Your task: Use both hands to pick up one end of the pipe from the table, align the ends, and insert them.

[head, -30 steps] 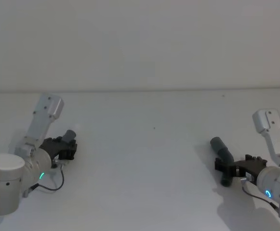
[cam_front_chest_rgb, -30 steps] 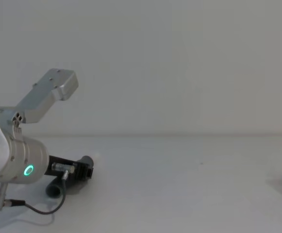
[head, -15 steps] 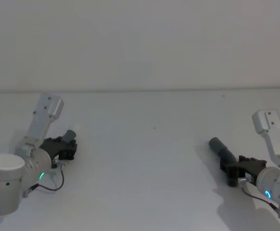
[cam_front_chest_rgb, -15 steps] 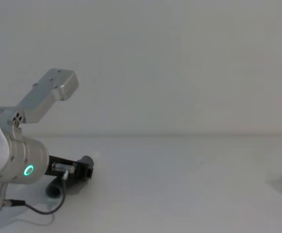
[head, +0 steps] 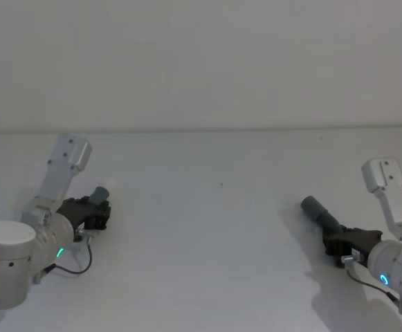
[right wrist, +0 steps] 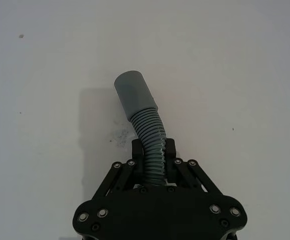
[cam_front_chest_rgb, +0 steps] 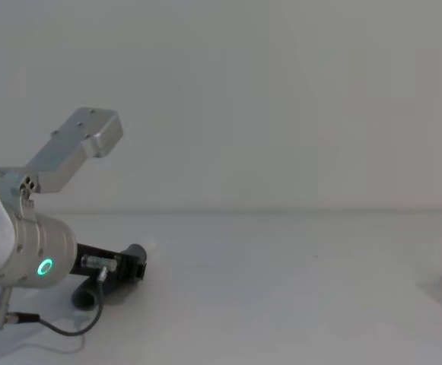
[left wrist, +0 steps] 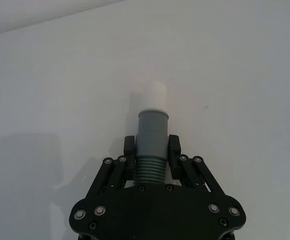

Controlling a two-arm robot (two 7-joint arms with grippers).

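Left gripper [head: 93, 210]: lower left of the head view, low over the surface [head: 207, 228]. Its black jaws pinch the smooth grey collar of the white-tipped tube [left wrist: 152, 129], one jaw on each side.
Right gripper [head: 339, 242]: lower right of the head view, also low. Its jaws are clamped on the ribbed stretch of the open-ended tube [right wrist: 135, 92].
White-tipped tube: sticks out straight ahead of the left gripper, with the white tip [left wrist: 152, 95] at its far end. In the chest view its rear end [cam_front_chest_rgb: 84, 295] shows beneath the gripper at lower left.
Open-ended tube: bends just past the right gripper's jaws. Its smooth grey mouth [head: 310, 204] points up and left in the head view, toward the middle of the surface. Whether it touches the surface cannot be told.
Spacing: the two tubes are well apart, at opposite sides of the head view, with bare white surface between them.
Cable [cam_front_chest_rgb: 68, 328]: thin and black, it loops from the left wrist at the chest view's lower left.
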